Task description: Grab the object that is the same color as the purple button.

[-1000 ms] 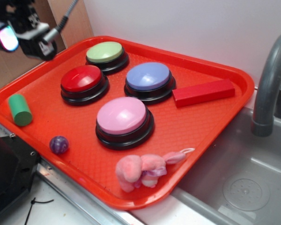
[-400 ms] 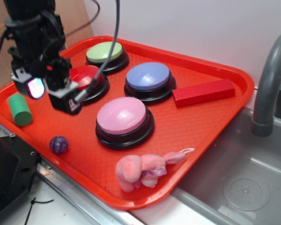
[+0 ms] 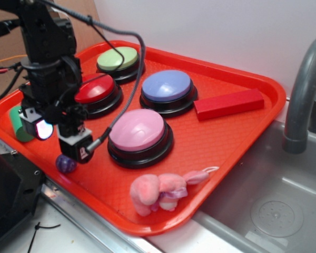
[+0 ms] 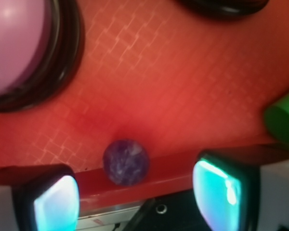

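Hand (image 3: 58,138) w/ fingers (image 4: 55,199) spread wide open is hovering just above the purple ball (image 4: 125,161), which is sitting btwn them at the tray (image 3: 242,132) edge, pink button (image 3: 139,133) nearby.

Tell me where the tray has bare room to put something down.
Free: the tray floor between red block, pink button and plush. Crowded: the left edge, where the end effector hangs over the ball beside the green cylinder.
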Controlling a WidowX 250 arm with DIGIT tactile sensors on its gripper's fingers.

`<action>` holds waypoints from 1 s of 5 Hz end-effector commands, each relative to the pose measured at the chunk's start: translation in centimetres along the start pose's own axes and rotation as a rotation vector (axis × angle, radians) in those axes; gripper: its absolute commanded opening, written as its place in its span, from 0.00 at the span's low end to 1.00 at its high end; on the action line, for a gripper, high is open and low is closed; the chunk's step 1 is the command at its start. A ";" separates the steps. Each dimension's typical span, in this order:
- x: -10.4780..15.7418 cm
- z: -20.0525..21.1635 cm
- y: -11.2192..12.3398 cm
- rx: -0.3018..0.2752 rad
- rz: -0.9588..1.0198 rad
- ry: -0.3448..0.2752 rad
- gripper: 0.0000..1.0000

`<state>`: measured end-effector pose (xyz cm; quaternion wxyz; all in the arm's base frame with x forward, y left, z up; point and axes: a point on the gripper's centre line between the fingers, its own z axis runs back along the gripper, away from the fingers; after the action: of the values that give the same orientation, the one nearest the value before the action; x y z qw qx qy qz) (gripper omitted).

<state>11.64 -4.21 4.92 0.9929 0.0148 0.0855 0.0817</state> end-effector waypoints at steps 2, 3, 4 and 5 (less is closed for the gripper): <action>-0.4 -2.8 -0.2 0.041 -0.006 0.029 1.00; -0.2 -3.2 -0.1 0.047 0.006 0.028 0.96; -0.2 -3.5 0.2 0.048 0.029 0.031 0.00; -0.2 -3.5 0.3 0.044 0.042 0.031 0.00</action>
<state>11.22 -4.08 1.54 0.9898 0.0376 0.1006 0.0941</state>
